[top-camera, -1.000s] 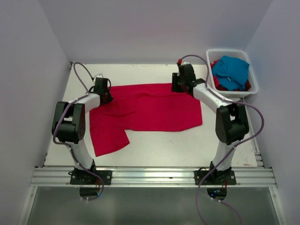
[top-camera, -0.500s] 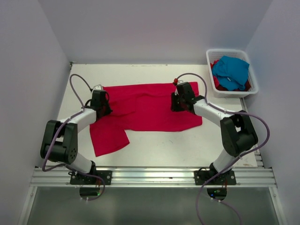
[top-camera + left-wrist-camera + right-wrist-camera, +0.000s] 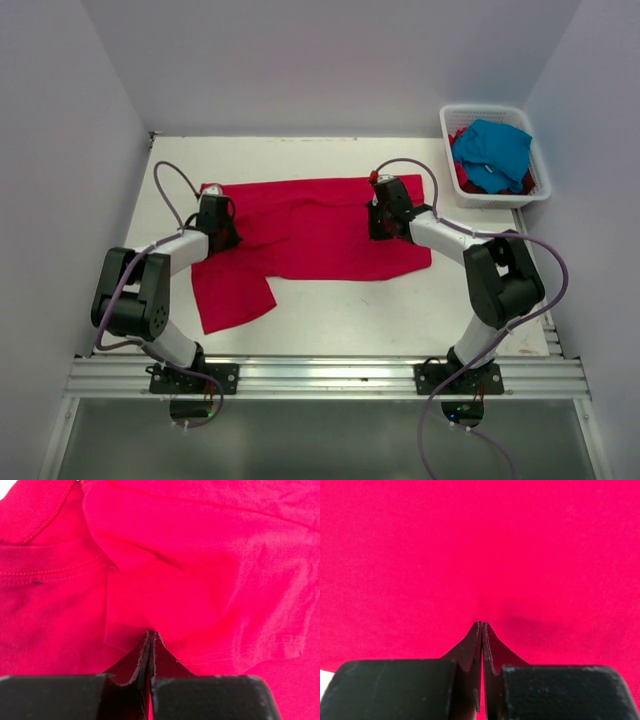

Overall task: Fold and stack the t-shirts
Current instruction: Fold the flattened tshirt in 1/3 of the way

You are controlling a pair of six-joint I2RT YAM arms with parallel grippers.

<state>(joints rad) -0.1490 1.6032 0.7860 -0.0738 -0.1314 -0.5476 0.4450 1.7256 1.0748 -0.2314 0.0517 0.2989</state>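
Slippage is the chief risk here. The crimson t-shirt (image 3: 320,230) lies spread on the counter (image 3: 400,310), just left of the white basket (image 3: 495,203). The left hand (image 3: 151,636), the one farther from the basket, is pressed together but empty, just over the cloth. The right hand (image 3: 481,625) is also pressed together and pinches nothing — empty, both. If either grips the cloth and then lets go mid-fold, the shirt would likely drag askew and bunch. The turquoise t-shirt (image 3: 492,150) waits inside the basket, over more red cloth.
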